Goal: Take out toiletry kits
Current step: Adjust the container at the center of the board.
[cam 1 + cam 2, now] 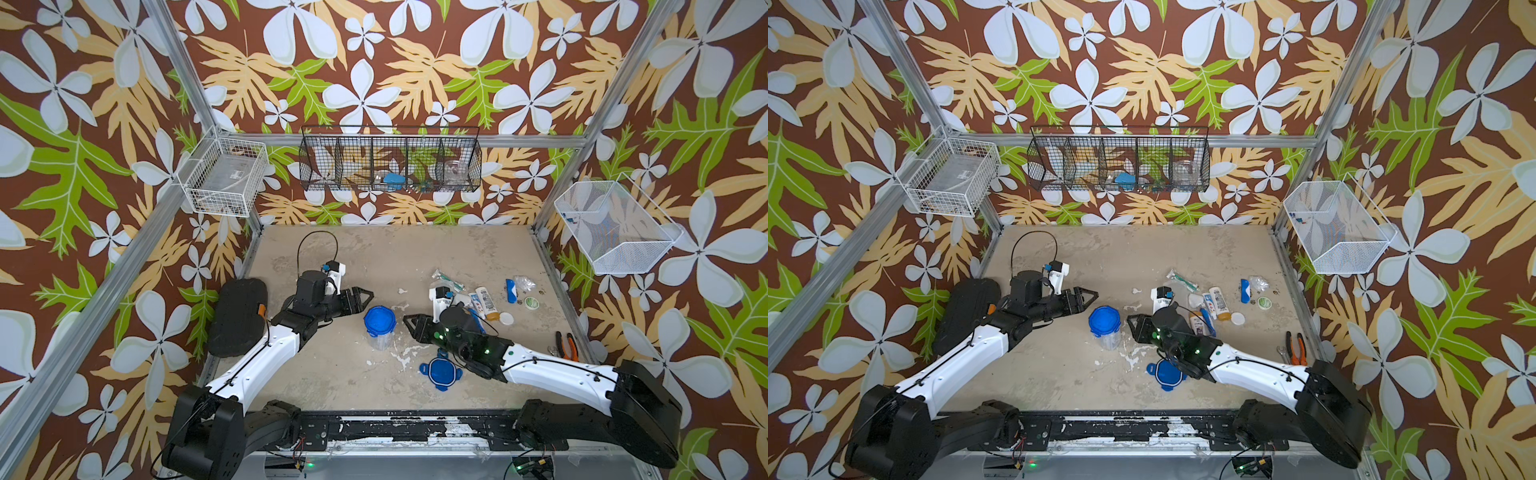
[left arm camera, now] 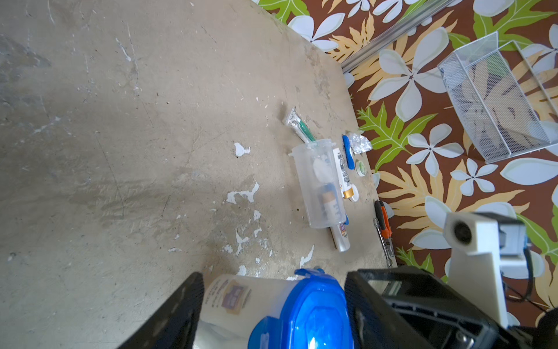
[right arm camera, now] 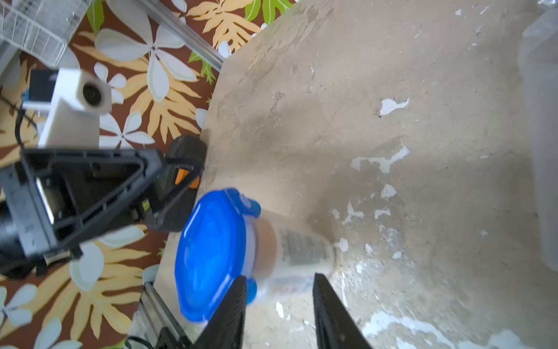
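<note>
The loose toiletries [image 1: 474, 302] lie on the desk [image 1: 374, 257] in the right middle of both top views. Among them are a wrapped toothbrush [image 1: 448, 279], white tubes [image 1: 486, 298], a round green tin [image 1: 531, 303] and a crumpled clear wrapper [image 1: 524, 283]. A white cap [image 1: 506, 318] sits just below the tubes.

In the left wrist view an open jar [image 2: 320, 184] lies on its side among them. Its mouth is next to the toothbrush, and a small bottle and something white are inside.

The second kit [image 2: 229, 297] is packed in the closed jar [image 1: 379, 337], which stands upright at the centre of the top views under its blue lid [image 1: 379, 321]. Labels show through the clear wall.

The left pincer [image 1: 368, 296] hangs just to the upper left of that lid. Its fingers [image 2: 181, 311] are wide apart and hold nothing. The right pincer [image 1: 409, 323] points at the jar from the right, close beside it but apart from it in the top views. Its fingers [image 3: 229, 311] show a narrow gap with nothing clamped between them, though that view is blurred.

A loose lid [image 1: 440, 372] lies flat below the right pincer. Pliers [image 1: 566, 345] rest at the right edge of the desk. A black wire basket [image 1: 390, 158] hangs on the back wall, with a white basket [image 1: 224, 178] at the left and another [image 1: 615, 228] at the right.
</note>
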### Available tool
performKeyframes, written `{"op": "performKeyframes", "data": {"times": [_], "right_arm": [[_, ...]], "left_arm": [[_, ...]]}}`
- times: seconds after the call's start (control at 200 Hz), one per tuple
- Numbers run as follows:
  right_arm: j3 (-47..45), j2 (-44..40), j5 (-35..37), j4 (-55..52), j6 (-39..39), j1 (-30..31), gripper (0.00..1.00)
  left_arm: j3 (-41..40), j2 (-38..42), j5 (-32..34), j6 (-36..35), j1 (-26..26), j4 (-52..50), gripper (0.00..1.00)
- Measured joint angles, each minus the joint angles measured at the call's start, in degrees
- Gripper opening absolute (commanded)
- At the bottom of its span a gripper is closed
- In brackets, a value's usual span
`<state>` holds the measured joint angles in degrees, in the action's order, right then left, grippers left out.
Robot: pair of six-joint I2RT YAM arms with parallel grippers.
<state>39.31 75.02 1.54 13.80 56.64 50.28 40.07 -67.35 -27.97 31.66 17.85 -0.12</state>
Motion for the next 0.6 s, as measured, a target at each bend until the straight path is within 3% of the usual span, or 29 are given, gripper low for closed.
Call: {"op": "performKeyframes", "data": {"times": [0.325,0.601], "right_arm": [[16.5,13.4,-4.5,-12.3,-3.1,-2.9,0.44],[22.1,15.4,-5.0,-20.6,-9.1,-3.0,0.55]], "left_arm": [[-2.3,0.8,0.0,-1.8,2.7,-0.6,0.76],[-3.9,1.5,0.3,-1.9,4.5,-0.9,0.75]]}}
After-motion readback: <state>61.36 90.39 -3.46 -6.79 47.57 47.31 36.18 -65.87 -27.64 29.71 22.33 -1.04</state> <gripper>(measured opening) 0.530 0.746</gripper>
